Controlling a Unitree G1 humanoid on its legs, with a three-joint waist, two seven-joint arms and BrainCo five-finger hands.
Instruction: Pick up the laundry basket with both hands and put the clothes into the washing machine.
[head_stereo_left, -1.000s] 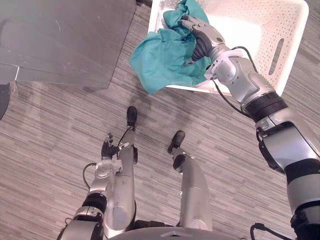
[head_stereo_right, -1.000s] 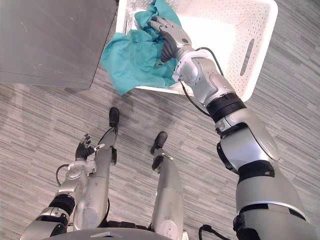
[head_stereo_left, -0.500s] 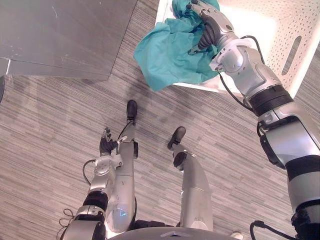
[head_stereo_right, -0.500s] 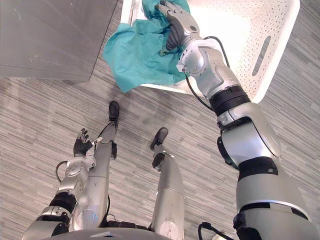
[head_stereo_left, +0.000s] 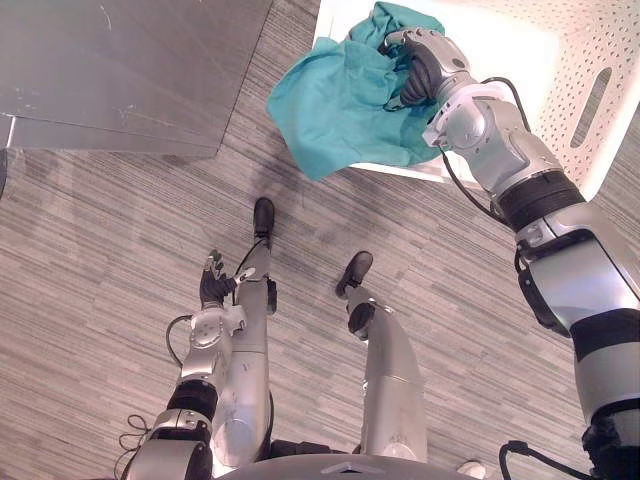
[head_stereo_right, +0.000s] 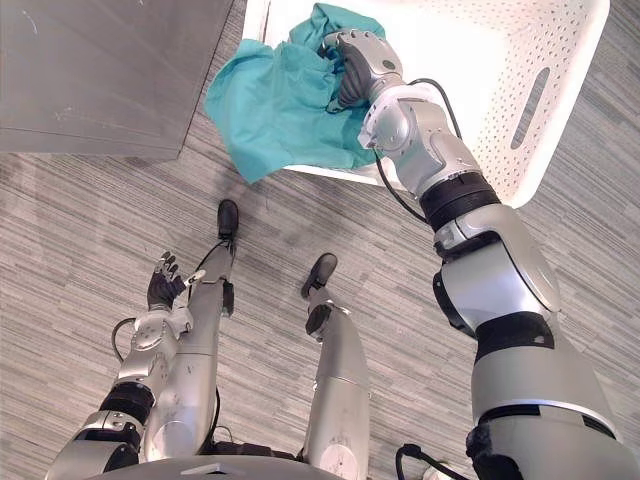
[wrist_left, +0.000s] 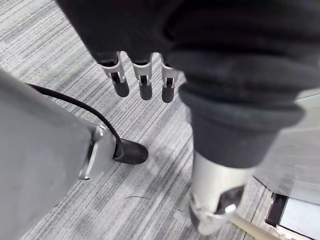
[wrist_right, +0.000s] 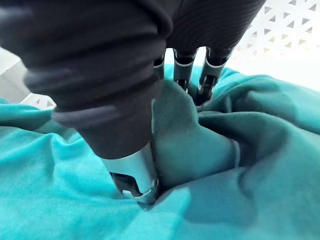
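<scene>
A teal garment hangs over the near left rim of the white perforated laundry basket, which stands on the floor ahead. My right hand lies on top of the garment at that rim. In the right wrist view its fingers and thumb are curled into the cloth and pinch a raised fold between them. My left hand hangs low at my side, fingers straight and holding nothing.
A grey metal appliance takes up the far left, its edge close to the basket's left corner. The striped grey carpet stretches between it and me.
The view has shifted a little. My right hand's fingers have curled down into the teal garment and bunched a fold of it up at the basket's rim. The left hand has stayed put.
</scene>
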